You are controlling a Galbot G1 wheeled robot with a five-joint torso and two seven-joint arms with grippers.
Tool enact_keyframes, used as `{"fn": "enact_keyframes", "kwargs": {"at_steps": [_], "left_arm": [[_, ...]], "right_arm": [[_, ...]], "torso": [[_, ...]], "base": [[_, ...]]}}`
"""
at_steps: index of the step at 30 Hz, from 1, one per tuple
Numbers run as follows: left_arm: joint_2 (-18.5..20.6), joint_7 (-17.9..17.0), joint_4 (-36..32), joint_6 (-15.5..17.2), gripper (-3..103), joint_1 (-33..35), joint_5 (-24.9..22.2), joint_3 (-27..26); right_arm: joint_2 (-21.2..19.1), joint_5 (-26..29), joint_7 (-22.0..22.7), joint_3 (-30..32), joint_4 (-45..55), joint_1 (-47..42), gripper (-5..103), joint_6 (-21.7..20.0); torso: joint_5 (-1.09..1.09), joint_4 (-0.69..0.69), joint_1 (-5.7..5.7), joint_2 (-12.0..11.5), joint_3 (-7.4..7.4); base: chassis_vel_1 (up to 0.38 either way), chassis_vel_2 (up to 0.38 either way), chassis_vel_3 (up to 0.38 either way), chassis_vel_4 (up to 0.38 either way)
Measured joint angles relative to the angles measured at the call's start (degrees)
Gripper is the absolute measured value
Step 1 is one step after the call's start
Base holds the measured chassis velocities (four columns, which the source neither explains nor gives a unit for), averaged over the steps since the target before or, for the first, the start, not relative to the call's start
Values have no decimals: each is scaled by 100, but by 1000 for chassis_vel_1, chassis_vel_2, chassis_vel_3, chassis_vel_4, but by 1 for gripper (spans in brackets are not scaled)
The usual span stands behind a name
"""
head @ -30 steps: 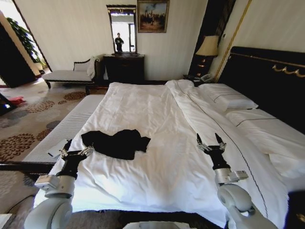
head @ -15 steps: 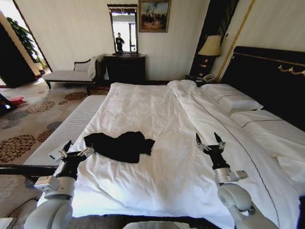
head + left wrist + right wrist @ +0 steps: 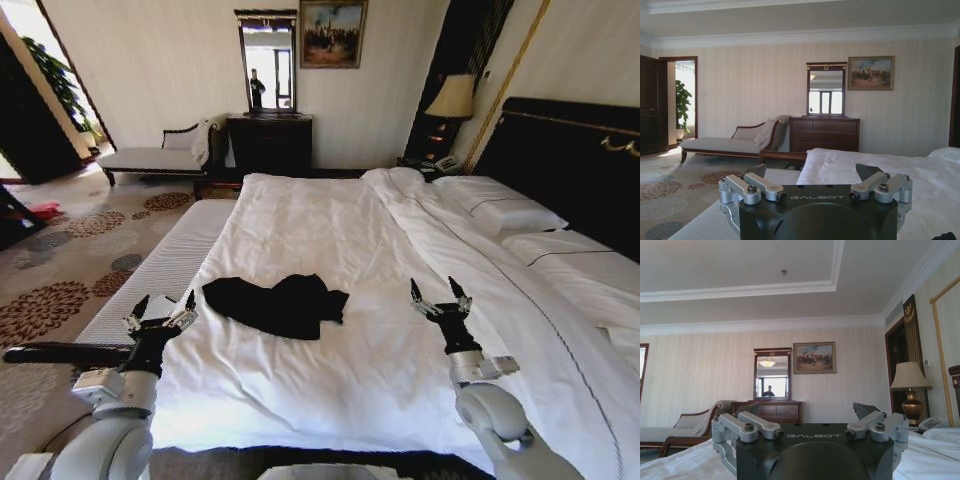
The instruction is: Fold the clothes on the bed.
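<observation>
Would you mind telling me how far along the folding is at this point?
Nothing looks folded: the T-shirt lies crumpled on the bed. Nothing is in hand either; the left gripper and right gripper are both open, held up on either side of it, touching nothing. Spreading it flat and every fold remain.

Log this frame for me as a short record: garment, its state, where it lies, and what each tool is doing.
garment: black cotton T-shirt
state: crumpled in a heap, not folded
location: on the white duvet of the large dark-framed bed, nearer the robot's left
left tool: open, empty, raised at the bed's near left edge, apart from the shirt
right tool: open, empty, raised over the duvet, apart from the shirt
</observation>
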Motion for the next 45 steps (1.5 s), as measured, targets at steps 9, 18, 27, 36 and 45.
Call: {"fn": "enact_keyframes", "kwargs": {"at_steps": [9, 18, 27, 36, 45], "left_arm": [[-7, -12, 18, -10, 100, -10, 36, 16], [620, -469, 30, 431, 100, -446, -512, 582], [1369, -744, 317, 966, 100, -1019, -2057, 1281], [1444, -1060, 944, 1293, 100, -1476, -3216, 1925], [1091, -1077, 2046, 1107, 100, -2378, -3863, 2811]], "right_arm": [[19, 79, 132, -68, -10, 67, 100, 62], [18, 94, 187, -199, -112, 208, 100, 64], [33, 84, 187, -508, -553, 492, 100, 99], [84, 78, 197, -781, -927, 799, 100, 131], [209, 84, 215, -853, -1325, 1010, 100, 216]], "torso": [[4, -2, 0, 0, 0], [-1, -1, 0, 0, 1], [1, 0, 2, -1, 1], [0, 0, 2, 0, 1], [1, -2, 2, -1, 1]], "base": [[33, 36, -25, -38], [0, 0, 0, 0], [0, 0, 0, 0], [0, 0, 0, 0], [0, 0, 0, 0]]}}
